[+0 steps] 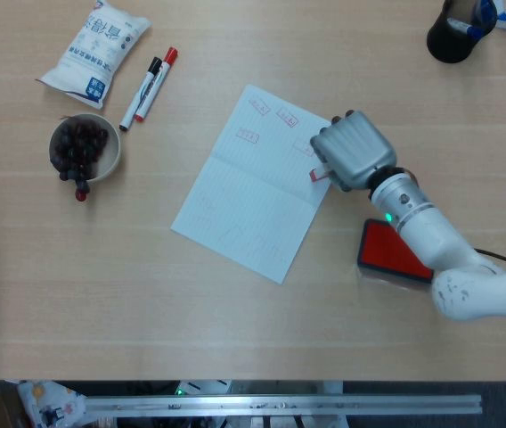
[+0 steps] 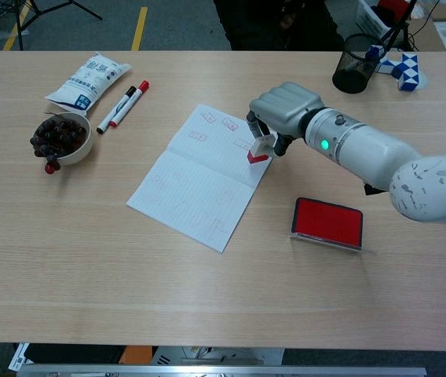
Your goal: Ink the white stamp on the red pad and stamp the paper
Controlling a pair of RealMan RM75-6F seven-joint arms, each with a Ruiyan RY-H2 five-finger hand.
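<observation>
Stamp (image 2: 259,149) is white-bodied with a red base, pinched in the right hand (image 2: 283,111), fingers closed around its top. Base sits at the paper's (image 2: 199,181) 3 o'clock edge; contact vs just above, can't tell. In head view the stamp (image 1: 318,173) barely shows under the right hand (image 1: 351,151).

Near to far, chest view:
- Red pad (image 2: 327,222), lid open, nearest item, at 4 o'clock from the stamp, well apart from the paper. Forearm passes above it in head view (image 1: 394,251).
- Paper lies tilted at table centre, several red stamp marks on its far half.
- Bowl of dark grapes (image 2: 60,137) at 9 o'clock of the paper, one grape hanging over the rim.
- Two markers (image 2: 123,104) and a white packet (image 2: 88,78) at 10 o'clock.
- Black mesh cup (image 2: 356,52) at 1 o'clock, far edge.

Left hand isn't visible in either view.
</observation>
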